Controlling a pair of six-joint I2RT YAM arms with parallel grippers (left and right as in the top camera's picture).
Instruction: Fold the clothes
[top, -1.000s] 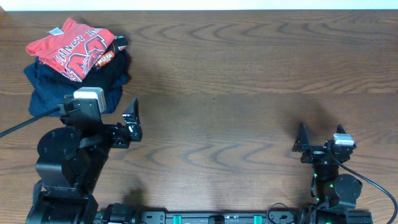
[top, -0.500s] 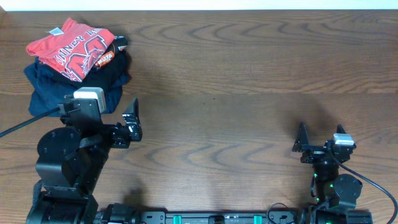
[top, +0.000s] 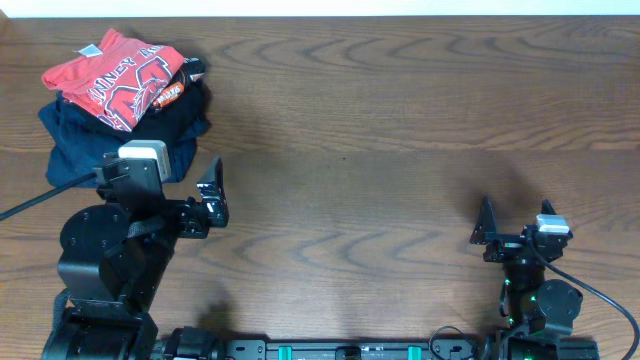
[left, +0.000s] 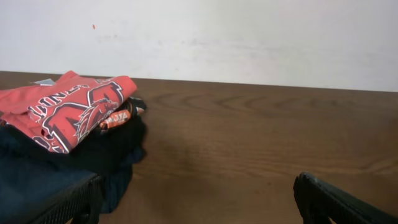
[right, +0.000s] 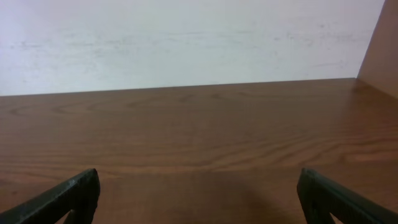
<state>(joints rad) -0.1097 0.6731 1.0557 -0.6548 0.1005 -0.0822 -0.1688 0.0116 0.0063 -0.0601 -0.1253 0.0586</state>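
Since the coral-red short-sleeved cotton T-shirt with block lettering (top: 112, 75) lies crumpled atop a black shirt (top: 183, 112) and a navy folded garment (top: 78, 145), ahead and to the left of the left hand (top: 213, 192), whose fingers stand wide apart on nothing, the step in hand looks to be pinching only that soft top layer by a hem and lifting it clear. The limp, wrinkled knit will likely sag, so it wants spreading flat on the smooth wood-grain tabletop (top: 400, 120) between the hands. The right hand (top: 487, 228), likewise spread wide and empty, has the shirt well off to its front left.
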